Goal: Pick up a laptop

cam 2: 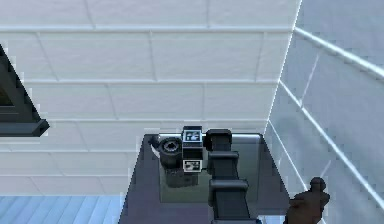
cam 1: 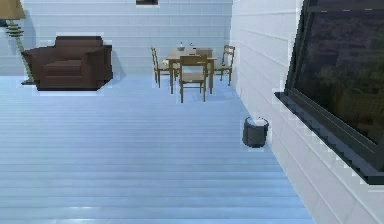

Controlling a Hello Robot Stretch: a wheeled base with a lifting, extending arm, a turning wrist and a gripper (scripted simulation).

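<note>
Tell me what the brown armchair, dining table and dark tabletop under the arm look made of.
Dark brown boxy armchair: likely leather or vinyl, smooth with faint sheen. Tan dining table: wood, matte, warm brown, slim legs. Dark tabletop under the arm: possibly glass or polished stone; it looks reflective.

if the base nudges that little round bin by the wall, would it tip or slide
The bin looks low and broad, so it would probably slide rather than tip. The floor looks smooth, so likely little grip. Round sides could roll if toppled.

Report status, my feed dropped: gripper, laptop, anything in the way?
Gripper at dark table, hold unclear. Laptop unconfirmed. Dark object beside arm.
</note>
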